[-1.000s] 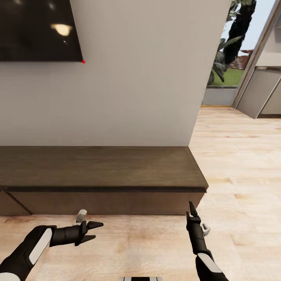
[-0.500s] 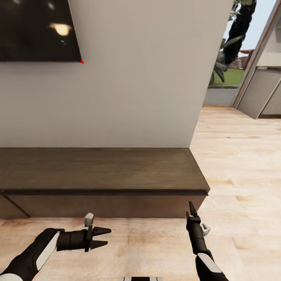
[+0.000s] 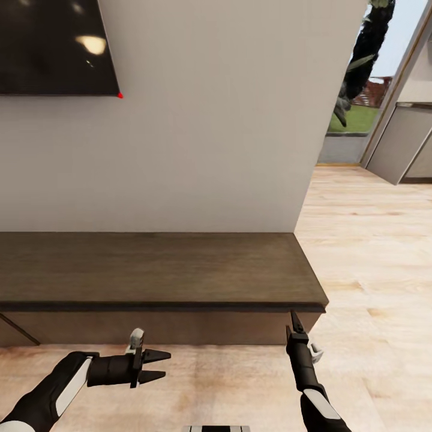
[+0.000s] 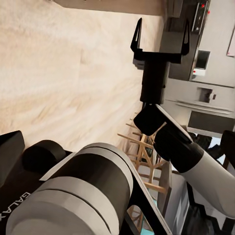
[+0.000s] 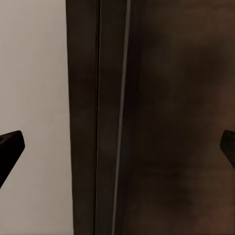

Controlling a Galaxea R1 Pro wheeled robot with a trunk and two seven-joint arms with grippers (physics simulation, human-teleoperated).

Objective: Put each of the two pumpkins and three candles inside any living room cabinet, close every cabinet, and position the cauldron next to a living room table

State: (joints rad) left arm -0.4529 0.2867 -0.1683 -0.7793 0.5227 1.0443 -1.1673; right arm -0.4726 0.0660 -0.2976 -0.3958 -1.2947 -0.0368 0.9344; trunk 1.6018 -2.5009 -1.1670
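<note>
Cabinet (image 3: 162,282) stood against the wall, fronts flat, handleless; rigid wood, likely best pulled at a door edge. Left claw (image 3: 157,365) released, empty, near its base. Right claw (image 3: 294,327) released, facing its front.

A pale wall (image 3: 198,120) carrying a dark screen (image 3: 54,45) meets light wood floor (image 3: 372,252) near a garden window (image 3: 354,114).

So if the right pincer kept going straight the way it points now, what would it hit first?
Most likely the cabinet. In the head view the right pincer points at its front near the right end, and the right wrist view looks onto dark wood. How far it still is cannot be told.
</note>
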